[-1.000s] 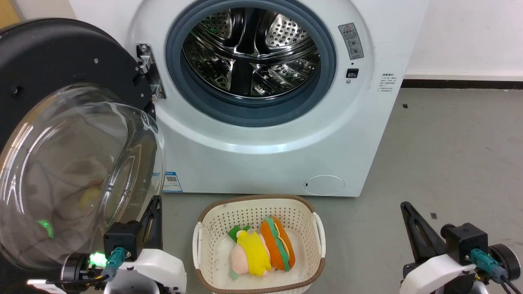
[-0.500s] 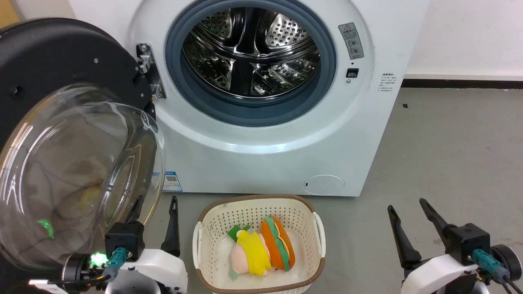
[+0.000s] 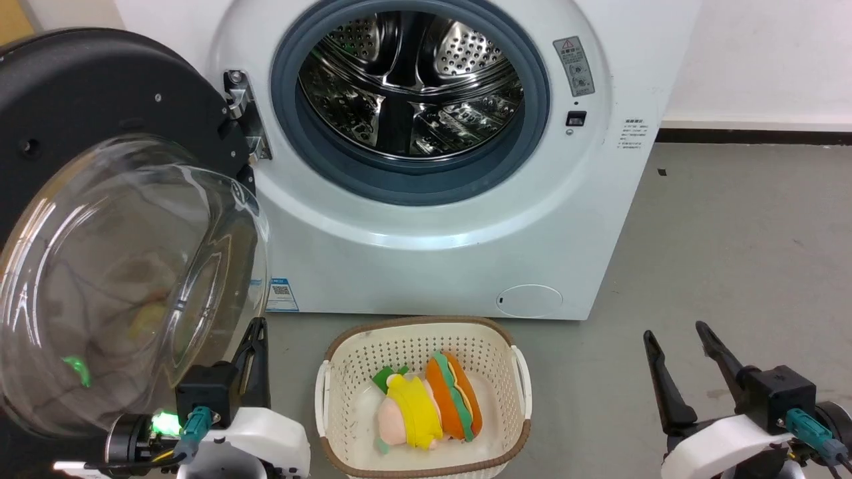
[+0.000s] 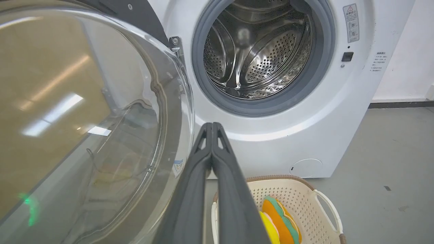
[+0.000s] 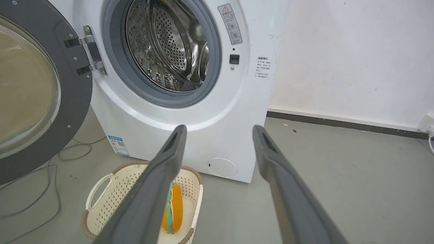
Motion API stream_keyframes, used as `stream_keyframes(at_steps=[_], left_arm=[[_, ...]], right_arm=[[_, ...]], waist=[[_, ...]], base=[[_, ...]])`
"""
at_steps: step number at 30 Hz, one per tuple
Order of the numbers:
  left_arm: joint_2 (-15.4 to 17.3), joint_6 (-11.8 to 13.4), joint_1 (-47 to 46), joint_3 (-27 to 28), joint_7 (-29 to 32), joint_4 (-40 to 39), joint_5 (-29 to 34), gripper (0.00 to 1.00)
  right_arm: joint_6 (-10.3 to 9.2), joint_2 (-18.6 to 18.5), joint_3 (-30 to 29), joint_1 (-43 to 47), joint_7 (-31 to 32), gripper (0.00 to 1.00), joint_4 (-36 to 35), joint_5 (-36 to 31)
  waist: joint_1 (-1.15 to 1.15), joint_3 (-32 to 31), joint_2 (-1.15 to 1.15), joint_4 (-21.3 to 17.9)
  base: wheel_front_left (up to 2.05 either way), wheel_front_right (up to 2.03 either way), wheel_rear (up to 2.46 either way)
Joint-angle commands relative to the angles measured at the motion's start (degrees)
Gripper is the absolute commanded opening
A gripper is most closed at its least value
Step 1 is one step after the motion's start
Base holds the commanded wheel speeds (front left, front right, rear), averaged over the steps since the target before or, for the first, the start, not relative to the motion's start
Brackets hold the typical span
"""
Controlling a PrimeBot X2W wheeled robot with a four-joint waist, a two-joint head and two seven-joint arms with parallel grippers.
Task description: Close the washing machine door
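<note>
Nearest the camera, the left tool (image 3: pixel 257 324) sits at the lower left with its two dark fingers pressed together, holding nothing. It stands just beside the lower right edge of the door's glass bowl (image 3: pixel 126 286); I cannot tell if they touch. At the lower right, the right tool (image 3: pixel 674 331) has its fingers spread apart and empty, above bare grey floor (image 3: pixel 732 253).

Between the tools, a cream basket (image 3: pixel 426 330) with a brown rim stands on the floor, just in front of the washer (image 3: pixel 432 266). In it lie a pink and yellow soft toy (image 3: pixel 413 412) and an orange toy (image 3: pixel 456 399) with green stripes, side by side.

The door (image 3: pixel 100 86) is round and black. It is swung wide open to the left of the washer, and its clear bowl bulges toward the camera. A metal hinge (image 3: pixel 243 113) joins it to the left edge of the washer's front.

Behind, the white washer's opening is uncovered. A grey gasket (image 3: pixel 413 186) rings a steel drum (image 3: pixel 409 80) dotted with holes. A small blue sticker (image 3: pixel 281 295) sits low on the left of the front and a round cap (image 3: pixel 529 301) low on the right. A warning label (image 3: pixel 574 66) and a small dark latch slot (image 3: pixel 576 118) sit to the right of the opening.

Farthest back, a white wall (image 3: pixel 765 60) meets the floor at a dark strip.
</note>
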Motion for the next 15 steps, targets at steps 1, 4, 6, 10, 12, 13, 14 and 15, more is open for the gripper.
stream_keyframes(at_steps=[1,4,6,10,12,13,14,15], left_arm=[[0.15,0.45,-0.69,-0.26,-0.69,0.07,-0.16,0.0],[0.29,0.64,-1.12,-0.42,-1.05,-0.26,-0.21,0.0],[0.41,0.7,-1.49,-0.5,-1.29,-0.6,-0.28,0.0],[0.64,0.76,-2.29,-0.34,-1.77,-1.57,-0.66,0.0],[0.81,0.76,-2.74,-0.1,-2.01,-2.16,-0.86,0.0],[0.92,0.76,-2.96,0.01,-2.13,-2.48,-0.92,0.0],[0.99,0.72,-3.19,0.14,-2.25,-2.83,-1.05,0.0],[1.04,0.66,-3.44,0.29,-2.37,-3.2,-1.22,0.0]], right_arm=[[0.01,0.04,-0.29,-0.2,-0.65,1.0,0.23,0.91],[0.01,0.04,-0.57,-0.23,-1.0,1.0,0.34,1.19],[0.01,0.04,-0.77,-0.25,-1.24,1.0,0.39,1.37],[0.01,0.05,-1.27,-0.31,-1.72,1.0,0.44,1.87],[0.01,0.05,-1.53,-0.34,-1.96,1.0,0.49,2.11],[0.01,0.06,-1.66,-0.36,-2.08,1.0,0.51,2.24],[0.01,0.06,-1.79,-0.37,-2.2,1.0,0.54,2.35],[0.01,0.06,-1.92,-0.38,-2.32,1.0,0.56,2.47]], waist=[[0.0,0.01,0.0,0.19],[0.0,0.06,0.0,0.58],[0.0,0.11,0.0,0.9],[0.0,0.23,0.0,1.66],[0.0,0.3,0.0,2.06],[0.0,0.33,0.0,2.27],[0.0,0.36,0.0,2.5],[0.0,0.4,0.0,2.75]], base=[[0.0,0.0,0.0],[0.0,0.0,0.0],[0.0,0.0,0.0],[0.0,0.0,0.0],[0.0,0.0,0.0],[0.0,0.0,0.0],[0.0,0.0,0.0],[0.0,0.0,0.0]])
